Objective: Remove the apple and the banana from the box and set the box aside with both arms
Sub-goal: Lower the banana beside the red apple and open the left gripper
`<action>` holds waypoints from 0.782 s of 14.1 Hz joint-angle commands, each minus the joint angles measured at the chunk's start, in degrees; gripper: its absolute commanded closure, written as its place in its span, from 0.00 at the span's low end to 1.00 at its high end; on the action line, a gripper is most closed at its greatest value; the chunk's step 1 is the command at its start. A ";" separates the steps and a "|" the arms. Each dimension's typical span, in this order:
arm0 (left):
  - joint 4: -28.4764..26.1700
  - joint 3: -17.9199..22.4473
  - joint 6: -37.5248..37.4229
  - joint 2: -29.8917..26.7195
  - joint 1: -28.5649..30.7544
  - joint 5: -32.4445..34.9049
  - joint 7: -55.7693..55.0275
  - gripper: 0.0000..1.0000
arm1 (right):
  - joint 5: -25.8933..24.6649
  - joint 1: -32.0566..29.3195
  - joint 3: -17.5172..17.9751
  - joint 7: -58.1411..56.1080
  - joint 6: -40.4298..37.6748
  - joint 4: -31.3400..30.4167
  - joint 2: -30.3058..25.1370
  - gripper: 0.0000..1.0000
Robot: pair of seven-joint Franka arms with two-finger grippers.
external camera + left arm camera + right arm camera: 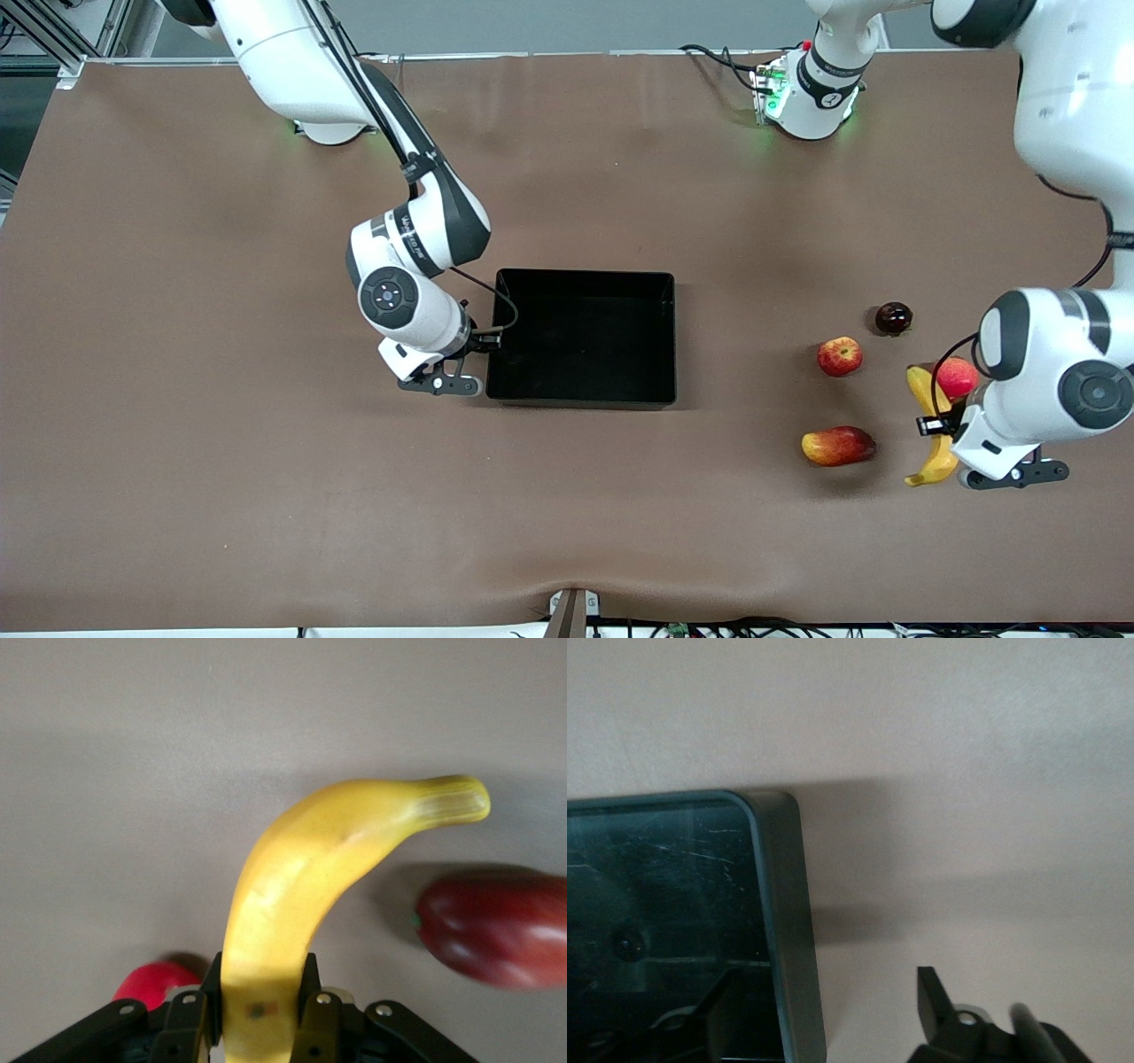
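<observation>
Straddling the box point(582, 337) wall at its right-arm end, the right hand point(485, 341) stands unclenched. The left hand point(941, 425) grasps the banana point(930, 434), well away from the box toward the left arm's end of the counter point(266, 487).

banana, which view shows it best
Left wrist view: the banana fills the frame, its middle clamped between the left gripper fingers. The front view shows it small and partly hidden by the left arm. The right wrist view does not show it.

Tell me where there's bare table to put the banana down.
Widest bare stretch: beside the box, toward the right arm's end. Also the strip nearer the front camera than the box. Crowded around the left pincer, shut on the banana: pinkish-red fruit, mango-like fruit, dark fruit.
</observation>
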 commanded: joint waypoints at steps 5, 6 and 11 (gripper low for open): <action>0.61 0.45 5.21 5.74 0.68 5.35 -6.39 0.89 | 0.77 1.31 -0.69 3.20 0.36 0.63 0.67 1.00; 0.61 0.45 5.29 6.00 0.68 6.57 -6.47 0.53 | 0.77 1.14 -0.69 2.95 0.01 0.89 0.41 1.00; 0.87 -0.51 -0.65 -0.48 1.21 6.50 -4.63 0.00 | 0.86 -2.63 -0.95 2.42 -10.25 5.63 -2.05 1.00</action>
